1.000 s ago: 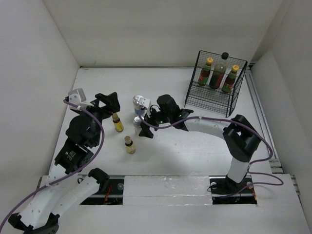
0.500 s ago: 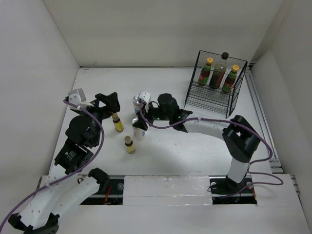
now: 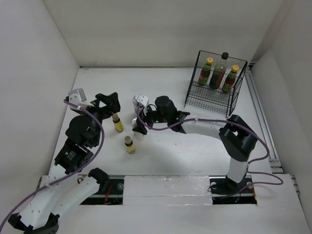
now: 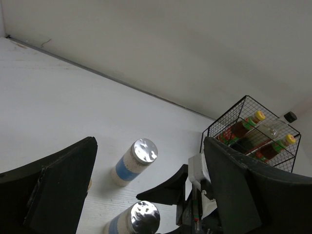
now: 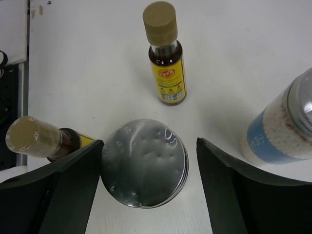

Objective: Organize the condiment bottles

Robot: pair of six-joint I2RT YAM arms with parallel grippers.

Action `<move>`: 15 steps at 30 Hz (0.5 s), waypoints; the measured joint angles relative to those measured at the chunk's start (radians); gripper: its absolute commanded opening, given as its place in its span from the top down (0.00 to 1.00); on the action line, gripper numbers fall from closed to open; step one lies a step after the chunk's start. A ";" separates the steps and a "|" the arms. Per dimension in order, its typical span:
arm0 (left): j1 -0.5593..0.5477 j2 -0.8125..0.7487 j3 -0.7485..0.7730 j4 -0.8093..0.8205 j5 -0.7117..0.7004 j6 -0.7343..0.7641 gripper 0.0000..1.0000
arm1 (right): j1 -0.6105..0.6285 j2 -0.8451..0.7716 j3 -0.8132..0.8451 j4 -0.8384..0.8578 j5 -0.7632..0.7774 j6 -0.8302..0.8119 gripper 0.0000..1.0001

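My right gripper point(image 5: 149, 144) stands open astride a white-blue silver-capped bottle point(image 5: 144, 169) in mid-table; its left finger touches the cap and a gap shows at the right finger. In the top view this gripper point(image 3: 138, 126) covers that bottle point(image 3: 138, 134). The other white-blue bottle point(image 5: 278, 131) stands just beside it. Two tiny yellow bottles point(image 3: 117, 123) point(image 3: 129, 145) stand upright to the left. My left gripper point(image 3: 108, 103) is open and holds nothing, hovering by the farther tiny bottle. Its wrist view shows both silver caps point(image 4: 145, 150) point(image 4: 144, 217).
A black wire basket point(image 3: 195, 100) at the back right holds two brown yellow-capped bottles point(image 3: 206, 72) point(image 3: 230, 78) with a tall dark black-capped bottle point(image 3: 219, 70) between them. White walls close in the table at the back and on both sides.
My right gripper has shifted a little left and settled over the nearer white-blue bottle, its jaws narrowing. The left arm has not moved.
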 measured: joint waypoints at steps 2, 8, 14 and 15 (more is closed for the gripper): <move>0.000 0.000 0.000 0.000 0.000 0.000 0.13 | 0.005 0.013 0.000 -0.010 0.017 -0.005 0.30; 0.000 0.000 0.000 0.000 0.002 0.000 0.13 | 0.014 -0.006 -0.005 -0.035 0.110 0.009 0.48; 0.000 0.000 0.000 0.000 0.004 0.000 0.13 | -0.013 -0.325 -0.131 -0.078 0.299 0.027 0.49; 0.000 0.000 0.000 0.000 0.005 0.000 0.13 | -0.034 -0.388 -0.136 -0.076 0.327 0.034 0.49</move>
